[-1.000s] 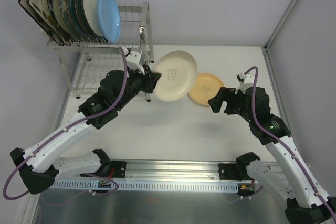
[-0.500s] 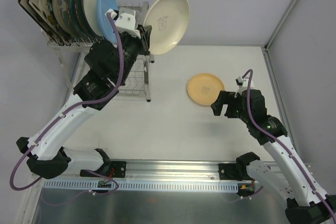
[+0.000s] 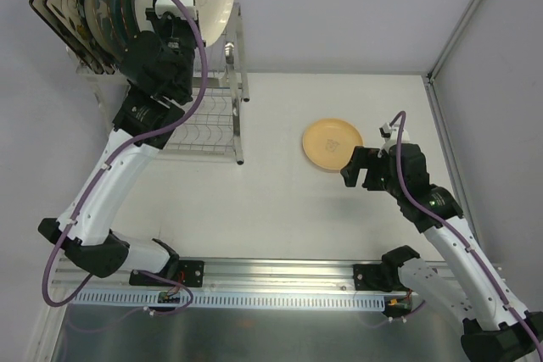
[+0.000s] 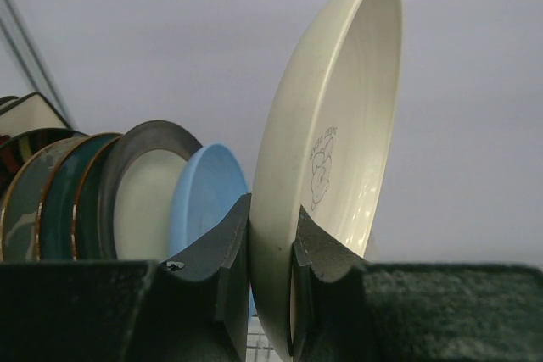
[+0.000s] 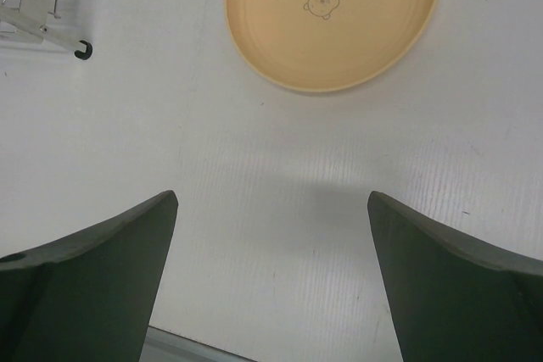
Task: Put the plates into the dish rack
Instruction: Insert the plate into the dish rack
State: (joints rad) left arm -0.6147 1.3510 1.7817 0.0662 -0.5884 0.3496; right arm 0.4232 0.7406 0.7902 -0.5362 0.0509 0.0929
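Pinching rim of cream plate: left gripper, jaws narrow, plate upright, just beside light blue plate at free end of dish rack row. Yellow plate flat on table, well apart from rack. Right gripper near it, jaws wide, holding nothing.

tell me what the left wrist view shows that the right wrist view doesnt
Left wrist only: the left gripper shut on the rim of the cream plate, held upright beside the racked light blue plate, dark-rimmed cream plate and teal plate. Right wrist only: the open right gripper over the table, the yellow plate lying flat ahead of it, and a foot of the dish rack. Both: a plate bearing a small printed cartoon, framed by that arm's own dark gripper.
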